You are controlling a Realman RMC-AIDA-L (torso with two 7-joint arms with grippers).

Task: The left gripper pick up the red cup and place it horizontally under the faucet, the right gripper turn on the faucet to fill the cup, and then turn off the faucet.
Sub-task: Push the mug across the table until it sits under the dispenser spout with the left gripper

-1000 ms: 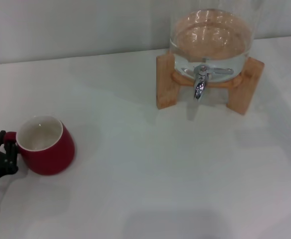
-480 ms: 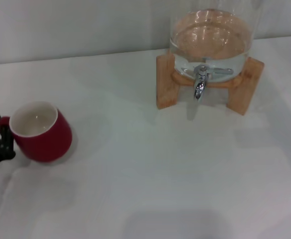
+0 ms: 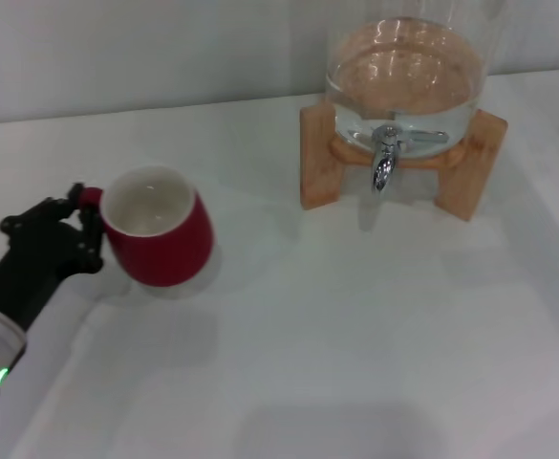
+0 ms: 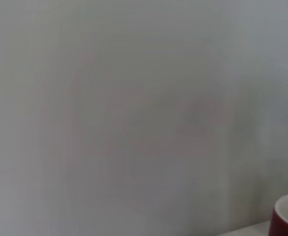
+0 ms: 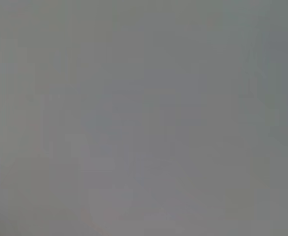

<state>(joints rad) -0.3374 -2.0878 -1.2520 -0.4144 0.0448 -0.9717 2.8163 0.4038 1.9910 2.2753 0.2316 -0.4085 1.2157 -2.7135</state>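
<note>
The red cup (image 3: pixel 160 239) is upright with its white inside showing, held a little above the white table at the left. My left gripper (image 3: pixel 78 225) is shut on the cup's red loop handle, its black fingers (image 3: pixel 88 229) against the cup's left side. A corner of the cup's rim also shows in the left wrist view (image 4: pixel 287 219). The chrome faucet (image 3: pixel 384 158) points down from the clear glass dispenser (image 3: pixel 403 76) in its wooden stand (image 3: pixel 319 158) at the back right, well to the right of the cup. My right gripper is out of view.
The white table (image 3: pixel 355 335) stretches in front of the stand. A pale wall (image 3: pixel 145 48) runs behind the table. The right wrist view shows only a plain grey surface.
My left gripper has lifted the red cup by its handle and carried it to the right and away from me, toward the dispenser. The faucet has not moved.
</note>
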